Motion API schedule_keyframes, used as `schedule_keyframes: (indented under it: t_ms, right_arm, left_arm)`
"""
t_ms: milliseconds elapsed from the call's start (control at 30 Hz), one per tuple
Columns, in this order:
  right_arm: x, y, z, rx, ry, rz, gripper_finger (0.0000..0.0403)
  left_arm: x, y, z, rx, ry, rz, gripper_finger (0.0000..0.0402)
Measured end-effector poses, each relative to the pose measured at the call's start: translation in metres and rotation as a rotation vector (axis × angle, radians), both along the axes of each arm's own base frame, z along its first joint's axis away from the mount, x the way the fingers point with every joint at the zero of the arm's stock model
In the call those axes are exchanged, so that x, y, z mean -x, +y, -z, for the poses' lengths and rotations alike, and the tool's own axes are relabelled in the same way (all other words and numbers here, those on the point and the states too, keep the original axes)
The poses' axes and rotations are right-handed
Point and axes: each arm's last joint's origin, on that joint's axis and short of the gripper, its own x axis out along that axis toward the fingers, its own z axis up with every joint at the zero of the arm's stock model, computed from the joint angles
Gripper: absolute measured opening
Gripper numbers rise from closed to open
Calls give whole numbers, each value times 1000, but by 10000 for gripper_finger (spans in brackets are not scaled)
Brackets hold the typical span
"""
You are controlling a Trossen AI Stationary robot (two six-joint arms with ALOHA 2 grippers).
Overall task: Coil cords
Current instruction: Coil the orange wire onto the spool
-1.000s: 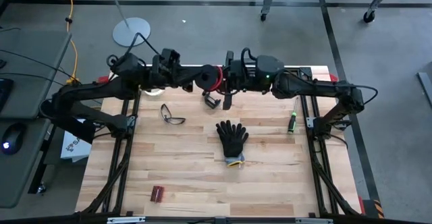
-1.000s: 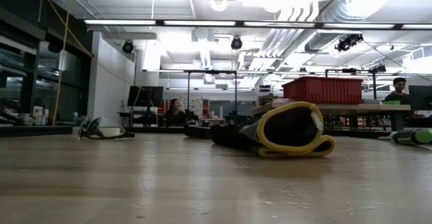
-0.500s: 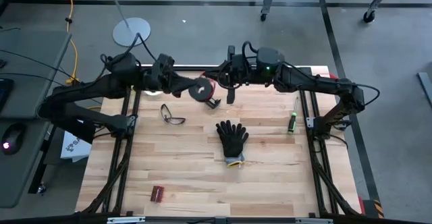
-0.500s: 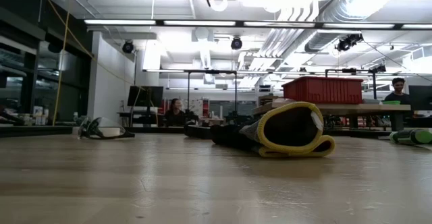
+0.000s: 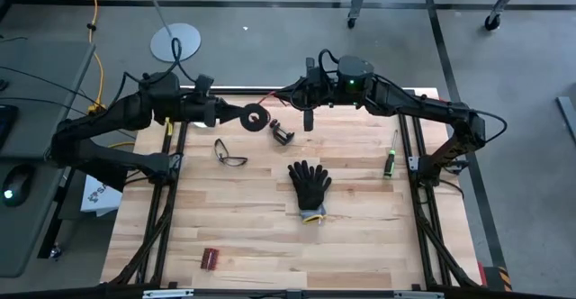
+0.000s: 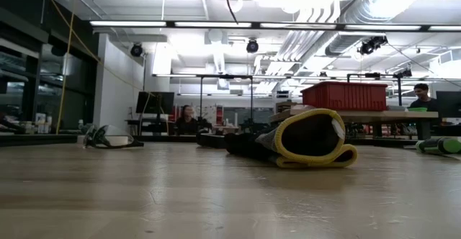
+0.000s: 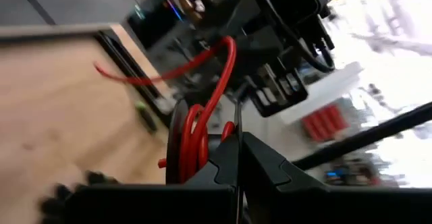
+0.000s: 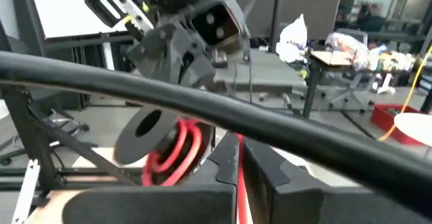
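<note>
A: The left hand (image 5: 236,114) has drawn away to the worktop's (image 5: 252,218) eleven o'clock, clamped on the spool (image 5: 256,117).

B: And the right hand (image 5: 307,110), near twelve o'clock, pinches the red cord (image 7: 202,119), now stretched between them. So it's coiling, not unwinding.

A glossy red cord (image 7: 202,119) winds a matt black plastic spool (image 5: 256,117) above the pale, smooth wooden table (image 5: 252,209).
</note>
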Motion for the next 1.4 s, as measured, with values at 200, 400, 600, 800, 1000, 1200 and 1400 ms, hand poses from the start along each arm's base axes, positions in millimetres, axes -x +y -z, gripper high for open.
schedule_keyframes:
  t_ms: [200,400,600,800,1000,1200,1400]
  right_arm:
    - [12,-5,-3,-13,42,24,1]
    - [25,-10,-14,-11,11,61,2]
    - [31,-11,-17,-16,18,71,2]
    - [34,-10,-15,-27,55,60,1]
    - [32,-4,-15,-27,55,23,0]
    - [31,0,-14,-35,62,17,18]
    - [32,0,-7,-39,135,56,113]
  left_arm:
    - [2,2,1,-105,26,-10,0]
    - [-2,2,15,-150,169,19,0]
    - [-2,6,19,-318,247,-70,0]
    - [-1,7,19,-490,293,-72,0]
    - [0,7,30,-612,447,3,0]
    - [-10,4,12,-862,620,-1,0]
    - [-35,0,-16,-1040,610,39,0]
